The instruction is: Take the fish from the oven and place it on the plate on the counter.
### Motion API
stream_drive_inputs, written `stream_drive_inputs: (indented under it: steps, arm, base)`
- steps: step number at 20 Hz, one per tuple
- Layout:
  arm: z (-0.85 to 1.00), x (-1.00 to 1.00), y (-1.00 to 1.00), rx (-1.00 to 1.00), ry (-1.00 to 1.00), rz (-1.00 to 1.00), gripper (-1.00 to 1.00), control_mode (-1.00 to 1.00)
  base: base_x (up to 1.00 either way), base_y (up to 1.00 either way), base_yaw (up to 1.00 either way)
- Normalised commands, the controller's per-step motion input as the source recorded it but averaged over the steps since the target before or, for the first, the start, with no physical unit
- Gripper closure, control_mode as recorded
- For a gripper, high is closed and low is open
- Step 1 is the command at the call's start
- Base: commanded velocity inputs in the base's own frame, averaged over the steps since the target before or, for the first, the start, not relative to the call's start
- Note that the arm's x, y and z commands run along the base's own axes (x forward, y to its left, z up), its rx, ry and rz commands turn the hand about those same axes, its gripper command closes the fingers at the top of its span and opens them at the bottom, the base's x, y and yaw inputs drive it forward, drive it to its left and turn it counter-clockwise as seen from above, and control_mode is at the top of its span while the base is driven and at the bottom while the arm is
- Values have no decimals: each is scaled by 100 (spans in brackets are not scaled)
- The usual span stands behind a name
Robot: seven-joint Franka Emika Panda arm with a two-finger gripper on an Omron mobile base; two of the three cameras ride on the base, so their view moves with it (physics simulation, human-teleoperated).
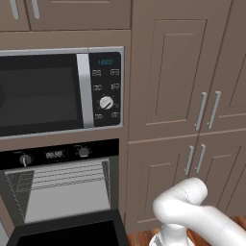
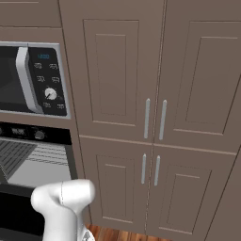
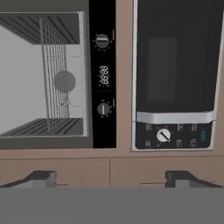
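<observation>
The oven (image 1: 62,190) stands open below the microwave, its black glass door (image 1: 72,233) folded down and wire racks showing in the pale cavity. Its right part with one knob appears in the right base view as the oven (image 2: 33,160). In the hand view, rolled on its side, the oven (image 3: 43,74) lies at the upper left, racks and a round back fan visible. My gripper (image 3: 113,179) is open with nothing between its fingertips (image 3: 41,177), well back from the oven's mouth. The fish is hidden from me. The plate and the counter are out of view.
A black-and-silver microwave (image 1: 57,91) sits above the oven, seen also as the microwave (image 3: 175,78). Tall brown cabinets (image 1: 182,96) with silver handles fill the wall to the right. The lowered oven door juts out toward the arm's white elbow (image 1: 192,204).
</observation>
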Motion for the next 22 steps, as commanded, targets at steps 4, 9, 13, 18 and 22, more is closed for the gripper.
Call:
stream_drive_inputs:
  steps: [4,9,13,18,22]
  arm:
    - [7,66,0,0,3,0,-100,-100]
    - [0,76,0,0,0,0,-100,-100]
    - [0,86,0,0,0,0,-100,-100]
    - [0,83,0,0,0,0,-100,-100]
    - [0,48,0,0,0,0,-100,-100]
  base:
    - [0,0,0]
    - [0,0,0]
    - [0,0,0]
    - [0,0,0]
    - [0,0,0]
